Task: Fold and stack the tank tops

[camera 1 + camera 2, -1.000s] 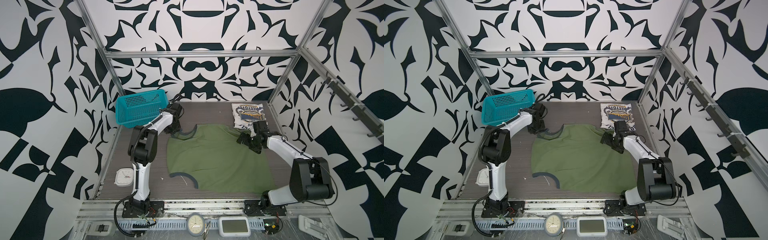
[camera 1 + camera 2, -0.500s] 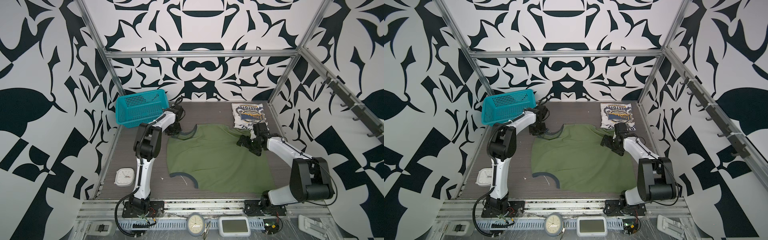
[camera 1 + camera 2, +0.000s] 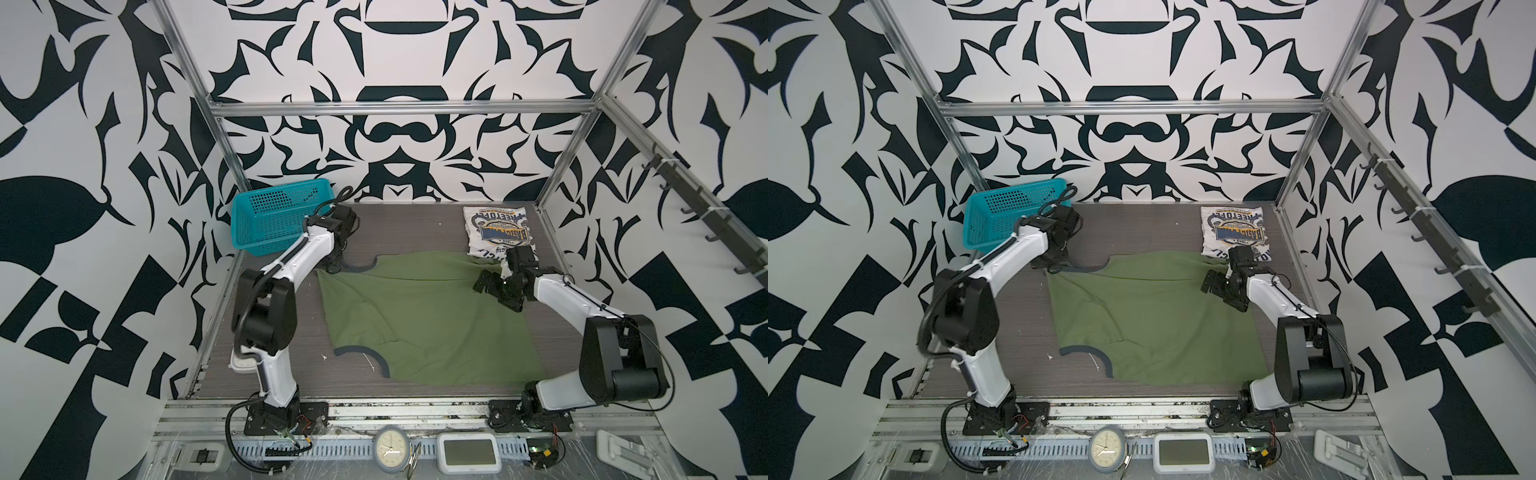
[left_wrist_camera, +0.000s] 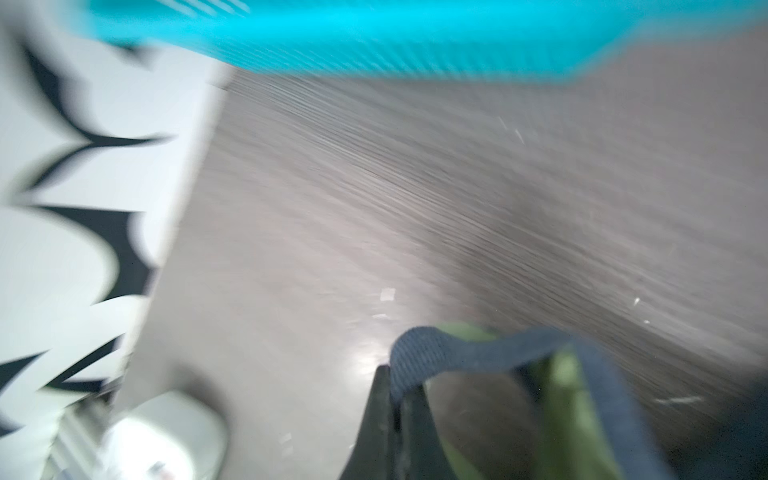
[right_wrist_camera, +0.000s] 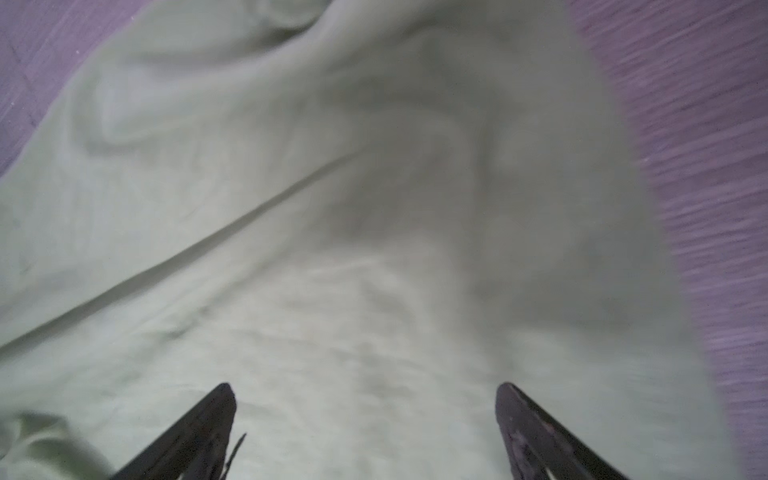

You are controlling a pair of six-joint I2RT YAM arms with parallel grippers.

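The ribbed navy strap of the olive green tank top (image 3: 424, 316) is being pinched by the pressed-together left gripper (image 4: 394, 395) near the teal mesh basket (image 3: 270, 216). The wrinkled olive cloth is lying spread over the grained table (image 3: 415, 224), with the right gripper (image 5: 365, 390) being held wide apart above it. The white tank top (image 3: 496, 232) is lying folded at the back right.

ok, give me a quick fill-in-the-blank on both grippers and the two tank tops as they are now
1. The left gripper is ____ on the navy trim of the green tank top.
2. The right gripper stands ____ over the green tank top, gripping nothing.
3. The white tank top lies ____ at the far right corner of the table.
Missing words: shut; open; folded.
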